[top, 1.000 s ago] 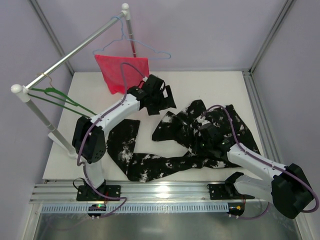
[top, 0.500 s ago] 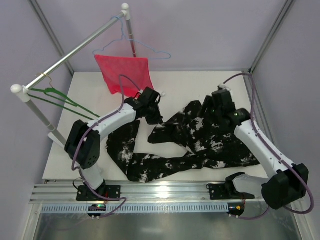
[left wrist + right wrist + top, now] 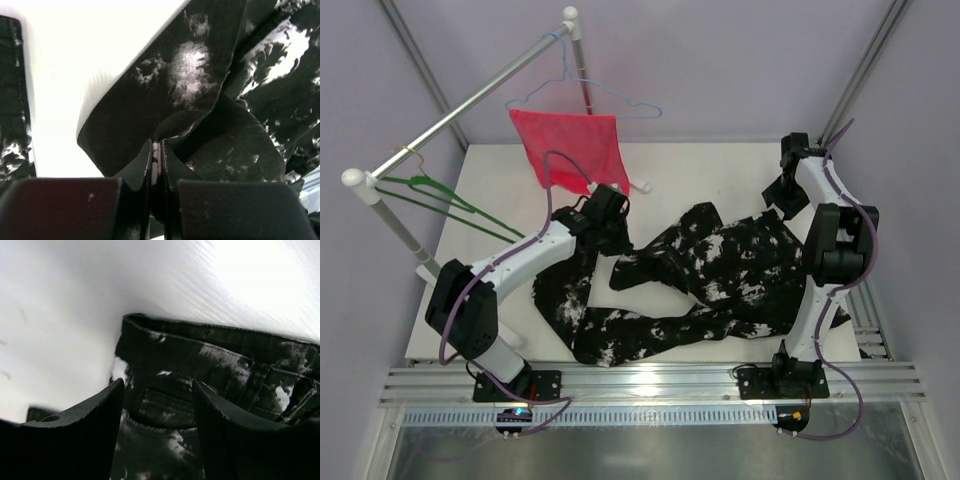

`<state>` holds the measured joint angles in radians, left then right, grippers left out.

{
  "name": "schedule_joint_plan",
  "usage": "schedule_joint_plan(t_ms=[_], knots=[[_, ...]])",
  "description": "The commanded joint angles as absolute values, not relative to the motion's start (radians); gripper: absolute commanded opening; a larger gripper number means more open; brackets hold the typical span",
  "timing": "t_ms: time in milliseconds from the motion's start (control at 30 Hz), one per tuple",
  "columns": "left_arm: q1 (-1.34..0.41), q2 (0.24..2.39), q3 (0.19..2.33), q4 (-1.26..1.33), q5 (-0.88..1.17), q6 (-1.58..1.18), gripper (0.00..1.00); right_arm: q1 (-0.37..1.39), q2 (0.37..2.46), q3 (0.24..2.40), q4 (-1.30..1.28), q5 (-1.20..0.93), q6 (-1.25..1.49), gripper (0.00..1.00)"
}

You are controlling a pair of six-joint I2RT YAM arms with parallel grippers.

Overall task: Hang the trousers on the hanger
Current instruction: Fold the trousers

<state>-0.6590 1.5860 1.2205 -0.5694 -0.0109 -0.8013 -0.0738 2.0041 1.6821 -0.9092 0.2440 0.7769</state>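
Left gripper (image 3: 608,228), closed on a fold of the trousers (image 3: 720,270) near centre frame. The right gripper (image 3: 786,192), fingers apart and holding nothing, is poised just above the waistband (image 3: 210,347) at the right. The trousers lie on the table (image 3: 710,165), long axis running left to right. Green hanger (image 3: 428,185) hangs from the rail (image 3: 470,100) at upper left, well apart from the garment and leftward of the left gripper, which belongs to the nearer arm.

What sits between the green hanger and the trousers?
In the top view, the left arm crosses the table between the hanger and the trousers; the left gripper is shut on the trousers.
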Motion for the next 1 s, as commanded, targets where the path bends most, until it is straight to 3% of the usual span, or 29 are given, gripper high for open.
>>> schedule_joint_plan(t_ms=[0, 367, 467, 600, 967], knots=[[-0.661, 1.575, 1.206, -0.516, 0.047, -0.747, 0.0, -0.095, 2.032, 1.743, -0.945, 0.259, 0.831, 0.59], [-0.663, 1.577, 1.135, -0.396, 0.137, -0.776, 0.0, -0.097, 2.215, 1.784, -0.867, 0.27, 0.821, 0.57], [-0.661, 1.577, 1.14, -0.411, 0.108, -0.779, 0.0, -0.098, 2.23, 1.813, -0.854, 0.304, 0.77, 0.42], [-0.663, 1.569, 1.17, -0.451, 0.058, -0.776, 0.0, -0.11, 2.235, 1.821, -0.796, 0.316, 0.697, 0.04], [-0.64, 1.562, 1.371, -0.739, -0.221, -0.729, 0.03, -0.133, 2.03, 1.836, -0.755, 0.452, 0.538, 0.04]])
